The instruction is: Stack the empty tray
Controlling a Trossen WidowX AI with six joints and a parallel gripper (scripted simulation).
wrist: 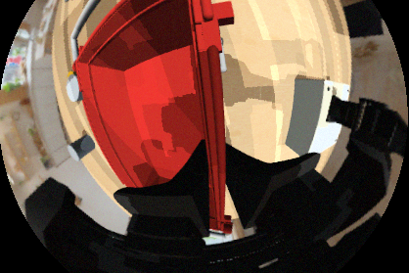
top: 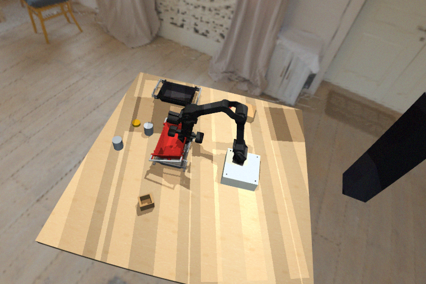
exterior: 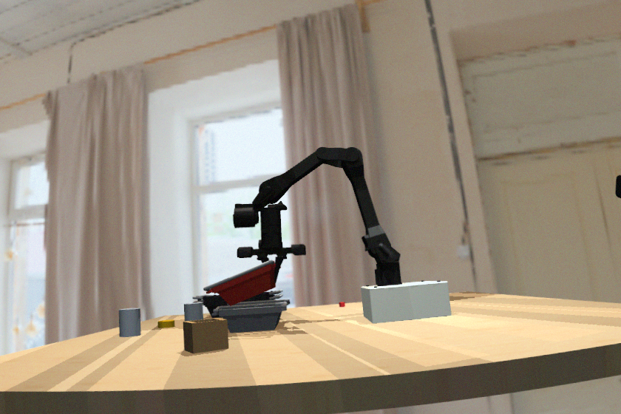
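Note:
The empty red tray (top: 168, 148) (exterior: 246, 287) (wrist: 142, 93) hangs tilted low over the grey tray (exterior: 250, 321), its right side high and its left side low. My gripper (top: 186, 140) (exterior: 277, 273) (wrist: 208, 142) is shut on the red tray's right long rim. The red tray's own wire bar (top: 167, 161) shows at its near end. Only the near end and right side of the grey tray show in the top view. Its load and most of its bars are hidden under the red tray. I cannot tell whether the two trays touch.
A black tray (top: 177, 93) with wire bars stands at the back. Two grey cylinders (top: 117, 143) (exterior: 129, 321) and a yellow disc (top: 136, 122) (exterior: 165, 323) stand left. A small wooden box (top: 147, 207) (exterior: 205, 336) is in front. The arm's pale base (top: 240, 174) (exterior: 406, 301) is right.

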